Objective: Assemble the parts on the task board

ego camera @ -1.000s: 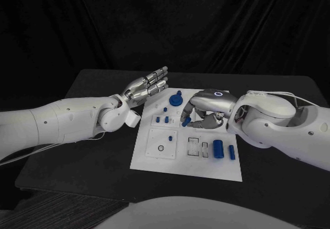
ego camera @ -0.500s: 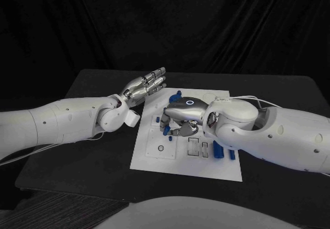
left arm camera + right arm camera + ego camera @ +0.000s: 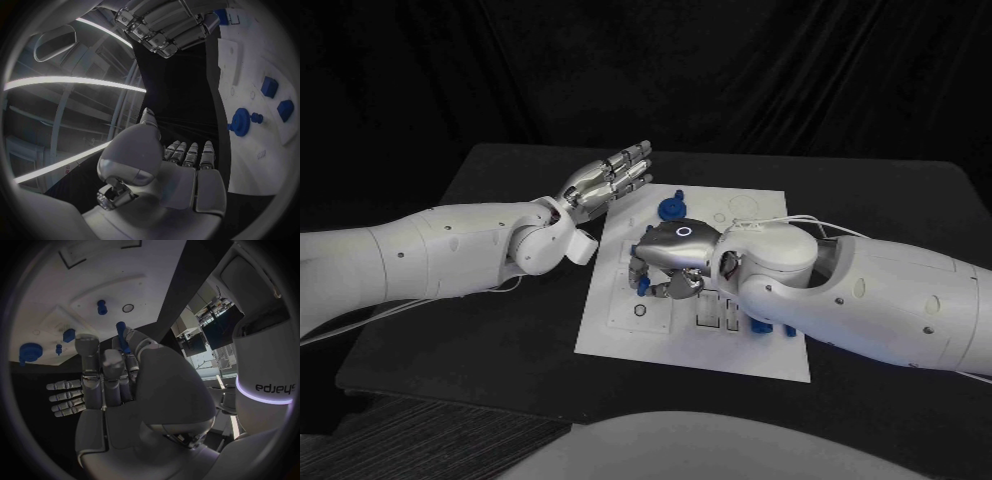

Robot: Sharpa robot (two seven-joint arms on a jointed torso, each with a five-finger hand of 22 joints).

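White task board (image 3: 625, 335), blue parts (image 3: 671, 208), black table (image 3: 473, 340), silver hands.

Two bulky white arm shells, small dark screw dots along them. Left hand (image 3: 604, 183) silver, segmented metallic fingers (image 3: 635, 157); white boxy wrist block. Right hand (image 3: 672, 252) silver domed back with glowing ring; thin white cable at wrist. Right wrist view: lit band, mirrored dark lettering on forearm.

I see the left hand (image 3: 606, 180) raised with palm sideways, fingers straight and close together, holding nothing; its arm comes in low from the left. My right hand (image 3: 668, 256) points palm down with fingers curled, pinching a small blue peg (image 3: 123, 337) between its fingertips. The right arm reaches well across from the right.
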